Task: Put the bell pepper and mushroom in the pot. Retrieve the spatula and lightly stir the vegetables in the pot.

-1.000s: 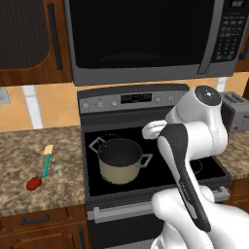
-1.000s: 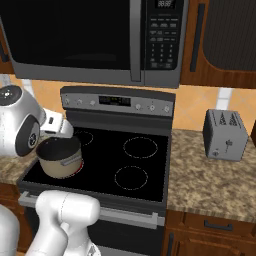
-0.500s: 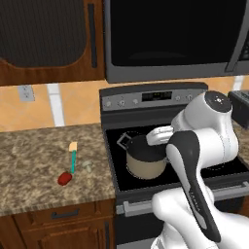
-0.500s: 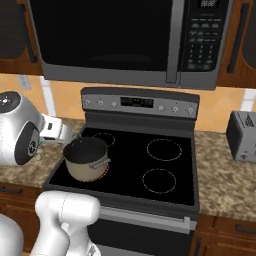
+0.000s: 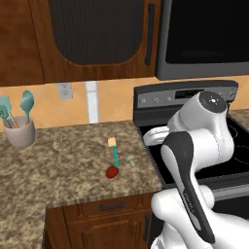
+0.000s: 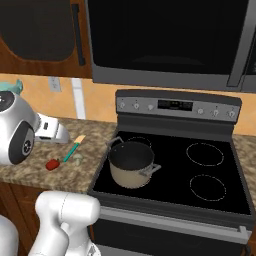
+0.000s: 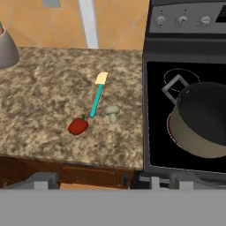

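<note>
Jaws wide apart, nothing held. Bell pepper (image 7: 78, 126), mushroom (image 7: 112, 112) and spatula (image 7: 97, 97) lay clustered on counter (image 7: 39, 101) just left of stove (image 7: 152, 132); pepper sat at handle end, mushroom just beside handle, blade pointing toward wall. Pot (image 7: 203, 121) stood on front-left burner, dark inside, nothing in it that I could see, loop handle toward counter. Judged grouping handy: short carry over stove edge to pot. Neither vegetable in pot yet. Utensil cup (image 5: 19, 131) stood well apart at far left. Stove panel markings too small to read.
</note>
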